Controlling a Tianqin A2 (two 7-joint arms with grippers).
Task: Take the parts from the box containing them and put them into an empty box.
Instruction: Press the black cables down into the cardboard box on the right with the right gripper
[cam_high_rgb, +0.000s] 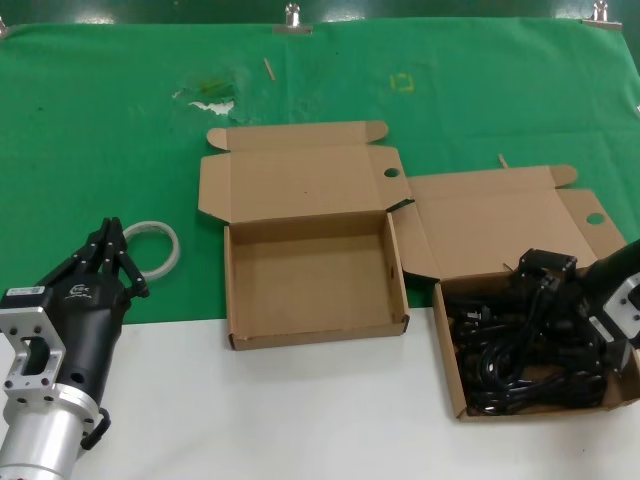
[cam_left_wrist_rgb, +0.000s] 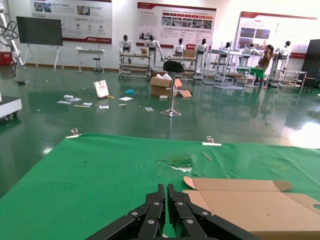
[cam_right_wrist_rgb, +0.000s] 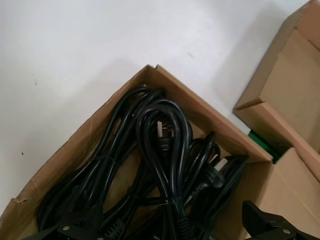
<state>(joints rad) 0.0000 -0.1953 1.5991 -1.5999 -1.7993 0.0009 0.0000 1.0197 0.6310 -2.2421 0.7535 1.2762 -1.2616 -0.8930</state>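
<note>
The empty box (cam_high_rgb: 243, 290) lies open at the table's middle, its floor bare; its lid shows in the left wrist view (cam_left_wrist_rgb: 250, 205). The box with the parts (cam_high_rgb: 449, 350) stands to its right, full of tangled black power cords (cam_high_rgb: 510, 365). My right gripper (cam_high_rgb: 537, 300) is down inside this box, open, with its fingers (cam_right_wrist_rgb: 270, 225) spread either side of a looped cord bundle (cam_right_wrist_rgb: 170, 150), just above it. My left gripper (cam_high_rgb: 112, 240) is shut and empty, hovering at the left over the green cloth; it also shows in the left wrist view (cam_left_wrist_rgb: 166, 192).
A whitish translucent ring (cam_high_rgb: 172, 240) lies on the green cloth (cam_high_rgb: 100, 120) by the left gripper. Both lids lie open toward the back. The front of the table (cam_high_rgb: 300, 420) is white. A corner of the empty box (cam_right_wrist_rgb: 280, 65) shows beyond the cord box wall (cam_right_wrist_rgb: 100, 125).
</note>
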